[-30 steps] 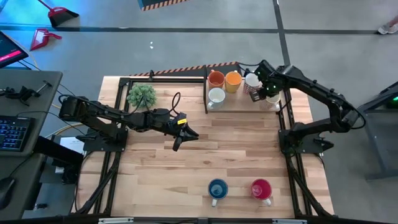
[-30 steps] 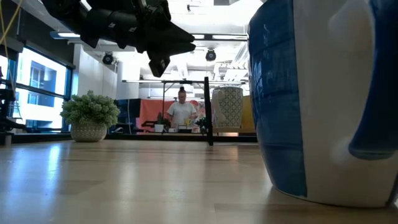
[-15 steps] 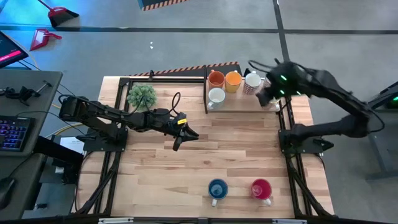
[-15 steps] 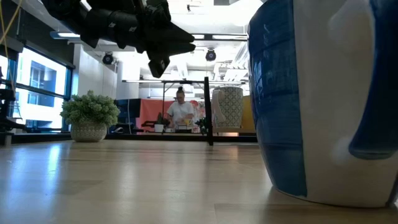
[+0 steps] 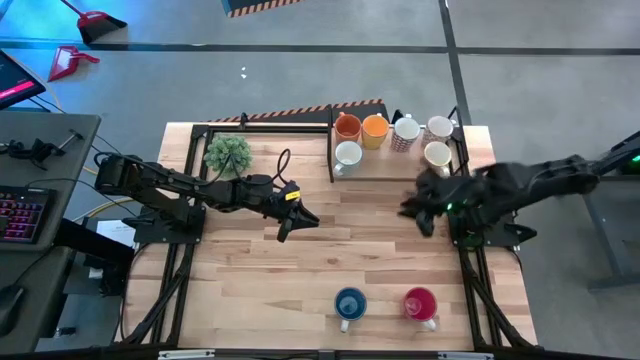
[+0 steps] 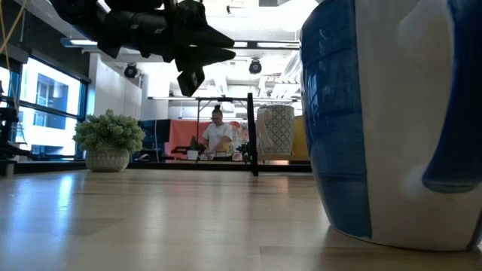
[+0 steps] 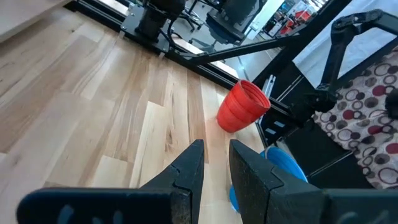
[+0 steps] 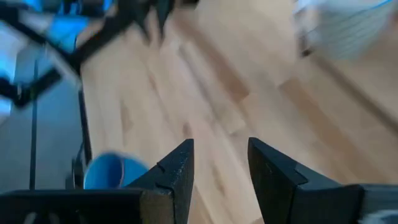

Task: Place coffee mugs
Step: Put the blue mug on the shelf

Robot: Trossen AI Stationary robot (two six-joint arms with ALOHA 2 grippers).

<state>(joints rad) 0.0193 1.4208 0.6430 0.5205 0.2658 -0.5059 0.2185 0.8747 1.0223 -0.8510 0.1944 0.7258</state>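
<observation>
Hovering mid-frame, left gripper (image 5: pixel 284 228) nearly clenched, empty; right gripper (image 5: pixel 412 212) released, empty, below six mugs (image 5: pixel 391 138).

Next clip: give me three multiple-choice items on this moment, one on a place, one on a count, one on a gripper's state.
1. Where does the blue mug stand?
A. in the rack at the far edge
B. at the near edge, beside the red mug
C. next to the plant

2. How many mugs sit in the far group?
A. three
B. eight
C. six

3. The right gripper is:
A. open and empty
B. shut on a white mug
C. shut on the plant

Answers:
1 B: the high view shows both mugs side by side near the table's front edge.
2 C: two orange and four pale ones, one of them patterned, are grouped there.
3 A: the right wrist view shows only bare table between its spread fingers.
</observation>
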